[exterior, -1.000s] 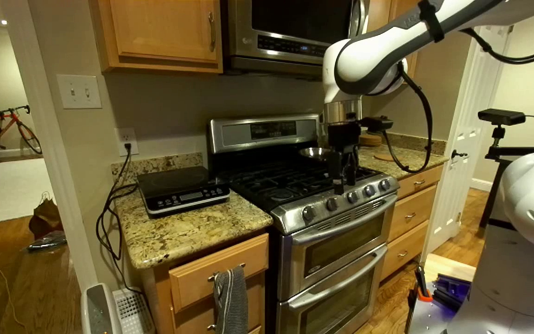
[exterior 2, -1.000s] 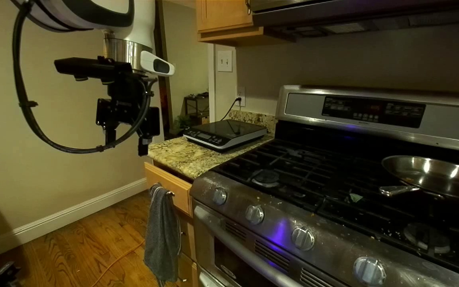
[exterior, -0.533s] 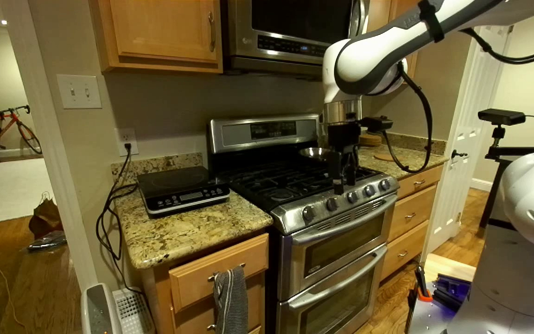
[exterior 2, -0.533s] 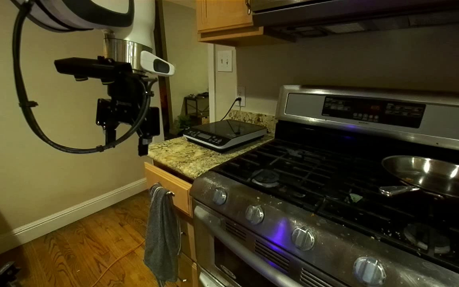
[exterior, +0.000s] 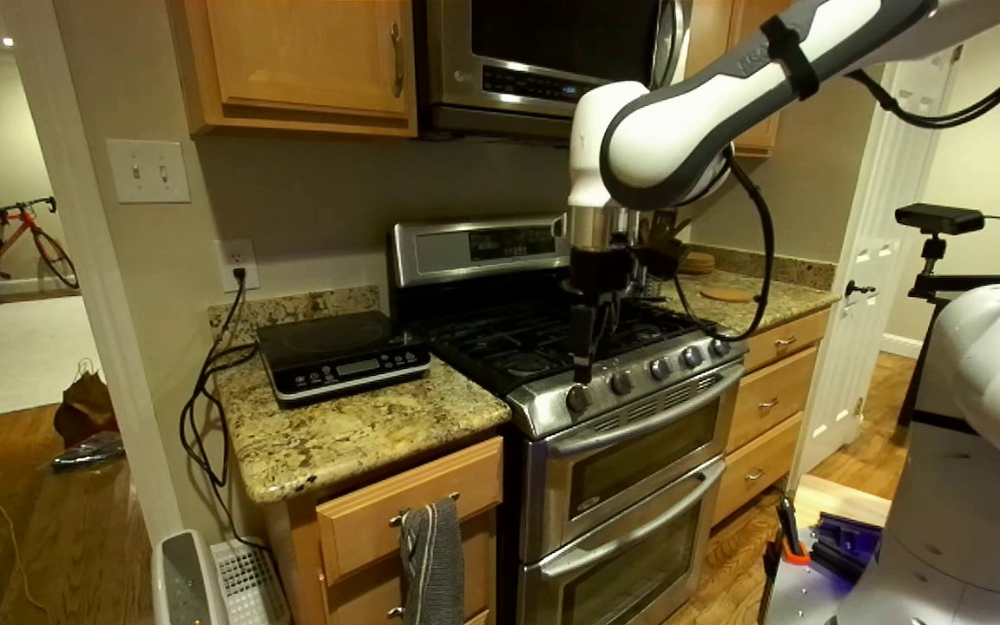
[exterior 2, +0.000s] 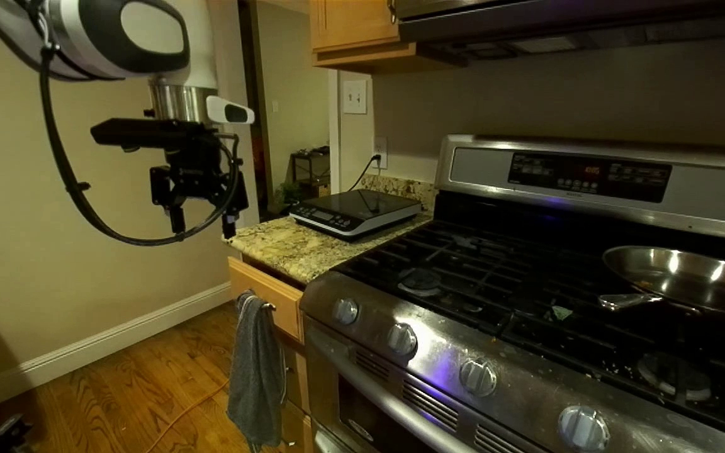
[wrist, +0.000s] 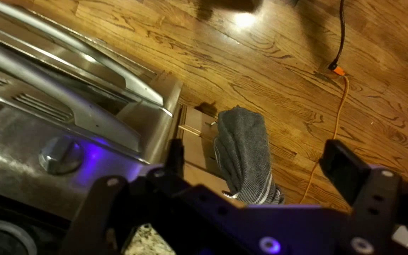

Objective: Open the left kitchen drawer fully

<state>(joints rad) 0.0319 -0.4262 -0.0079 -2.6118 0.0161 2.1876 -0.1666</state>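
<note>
Cloth (exterior: 432,564) hangs over the middle of the handle (exterior: 395,520), and that looks the likeliest trouble. The drawer (exterior: 365,528) sits left of the oven (exterior: 630,499), beneath the counter (exterior: 361,434), closed or only slightly ajar. The claw (wrist: 255,153), spread wide and grasping nothing, hangs higher and apart from it. Gripping through the folds could slip, or drag the cloth off and leave the drawer behind. A descent too far right might strike the leftmost knob (exterior 2: 345,311); one too far in might knock the counter's edge. A pull made off-centre or at a slant could skew the drawer and jam it short of fully out.
</note>
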